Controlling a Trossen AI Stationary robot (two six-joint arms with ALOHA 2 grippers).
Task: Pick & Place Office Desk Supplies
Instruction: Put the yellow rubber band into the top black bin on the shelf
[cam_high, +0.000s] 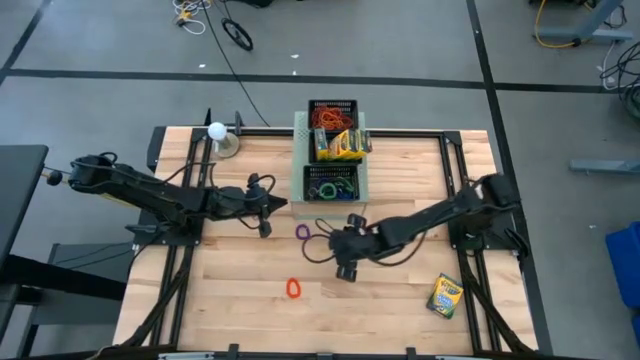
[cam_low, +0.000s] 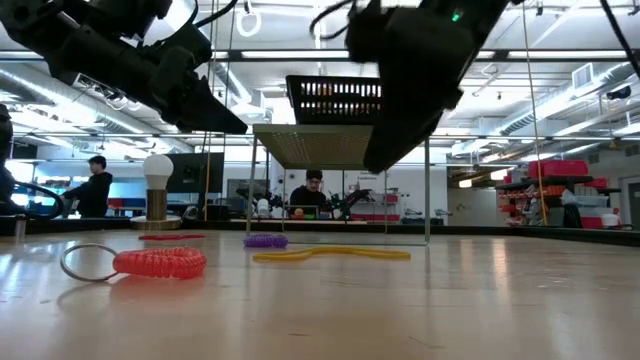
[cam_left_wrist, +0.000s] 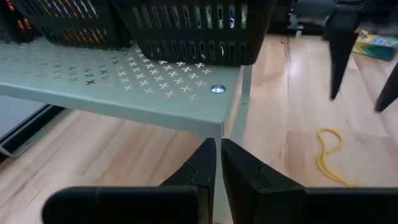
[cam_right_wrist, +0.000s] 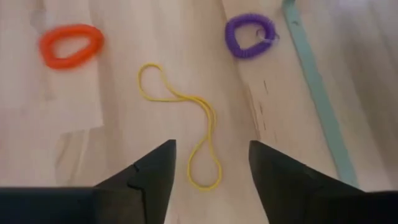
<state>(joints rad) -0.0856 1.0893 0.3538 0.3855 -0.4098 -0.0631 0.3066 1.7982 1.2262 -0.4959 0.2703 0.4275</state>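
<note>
Rubber band (cam_right_wrist: 186, 127): thin yellow loop, pinched into a wonky figure-eight, lying flat on the wooden table (cam_high: 240, 300) just in front of the pale-green perforated stand (cam_high: 300, 160).
Coil loops: a purple springy one (cam_right_wrist: 250, 36) sits right by the stand's front foot, and an orange-red one (cam_right_wrist: 69, 45) lies farther out from the stand, toward the table's front edge. Both look like stretchy coil wristbands with a small ring attached.
Crayon boxes: one yellow-and-green box (cam_high: 445, 295) lies on the table, well away from the stand at the front right; more of them sit on top of the stand (cam_high: 343, 143).
Mesh trays: the back tray (cam_high: 332, 112) on the stand is stuffed with red and orange bands; the front tray (cam_high: 330, 182) has green, blue and black loops in it.
Right gripper (cam_right_wrist: 211, 163): hanging right over the yellow band, just in front of the stand, fingers spread wide apart with nothing between them. So it's released, and the band is on the wood.
Left gripper (cam_left_wrist: 219, 165): reached in level toward the stand's front-left corner, fingers pinched nearly together, just a sliver of gap, and I can't see anything in them.
White ball on its base (cam_high: 218, 133): just off the stand's left side, at the back of the table.
</note>
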